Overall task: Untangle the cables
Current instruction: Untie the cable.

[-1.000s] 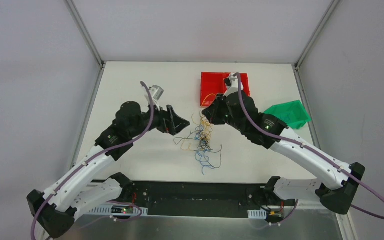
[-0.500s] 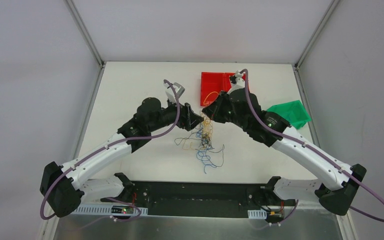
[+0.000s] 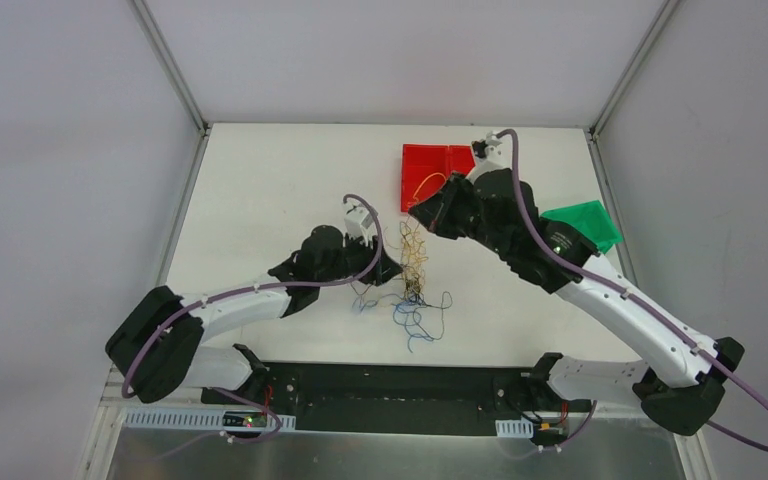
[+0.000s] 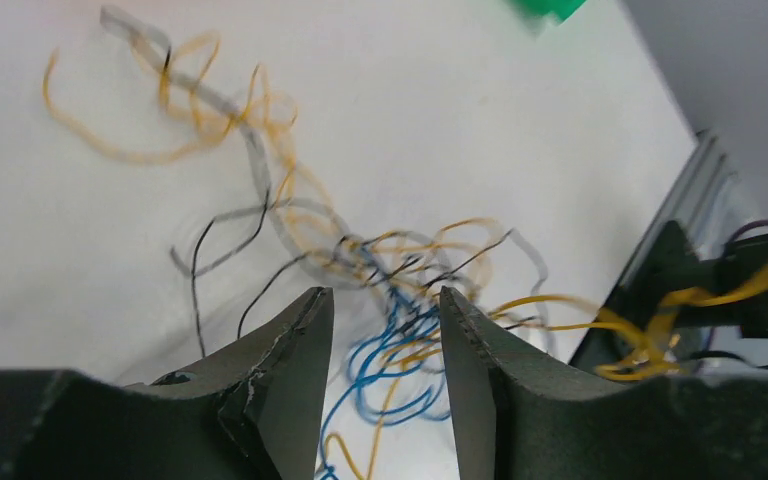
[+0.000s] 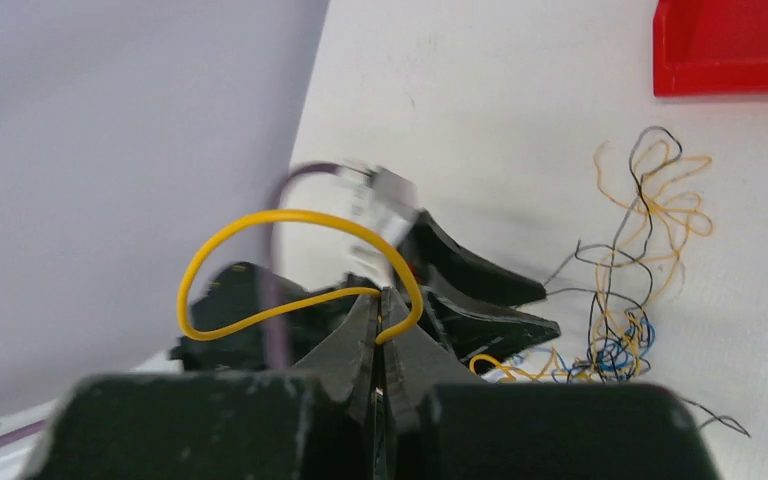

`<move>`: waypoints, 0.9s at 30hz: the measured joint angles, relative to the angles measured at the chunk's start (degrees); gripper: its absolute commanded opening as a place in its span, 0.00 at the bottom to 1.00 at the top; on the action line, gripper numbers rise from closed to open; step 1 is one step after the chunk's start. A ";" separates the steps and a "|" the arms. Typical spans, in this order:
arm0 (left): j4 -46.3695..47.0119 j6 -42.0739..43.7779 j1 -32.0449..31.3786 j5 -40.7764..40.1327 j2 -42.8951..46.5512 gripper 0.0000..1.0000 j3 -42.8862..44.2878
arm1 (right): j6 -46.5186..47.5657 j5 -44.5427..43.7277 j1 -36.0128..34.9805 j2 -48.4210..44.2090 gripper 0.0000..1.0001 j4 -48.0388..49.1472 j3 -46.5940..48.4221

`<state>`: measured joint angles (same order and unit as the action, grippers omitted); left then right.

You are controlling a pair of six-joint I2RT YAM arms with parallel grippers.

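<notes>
While the cables [image 3: 412, 280] sit in a clump mid-table [image 3: 280, 180] in the top view, the left jaws are down at its edge. The right jaws are up by the red tray [image 3: 440, 160] with one yellow wire [image 3: 423, 186]. Left wrist view: jaws spread, cables just beyond the tips, nothing gripped. Right wrist view shows what the top can't: jaws pressed together, pinching that yellow loop. Looks like mid pull-out to me, so next the left should clamp the clump as an anchor.

links [image 3: 620, 305]: white shells, black joints;
hoses [image 3: 526, 205]: purple, clipped along me;
left hand [image 4: 382, 292]: my dark, scuffed, tapered fingers
</notes>
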<state>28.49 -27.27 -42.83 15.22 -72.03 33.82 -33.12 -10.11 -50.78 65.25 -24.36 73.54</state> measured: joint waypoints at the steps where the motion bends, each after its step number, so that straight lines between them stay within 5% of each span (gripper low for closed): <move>1: 0.26 -0.50 0.00 -0.52 -1.44 0.40 -1.90 | 0.20 -0.02 0.13 0.00 0.00 -0.07 0.94; 15: 1.20 -3.82 0.00 -3.30 -5.73 0.30 -6.51 | 5.27 -1.90 4.63 -0.02 0.00 -4.07 18.18; 27: 0.72 -3.52 0.00 -2.38 -1.68 0.51 -6.49 | 7.23 -1.46 6.84 3.02 0.00 -6.67 28.06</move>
<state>29.21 -30.79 -42.83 12.84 -73.71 27.33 -25.89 -11.57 -43.94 68.27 -31.03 101.60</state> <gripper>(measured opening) 0.450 0.010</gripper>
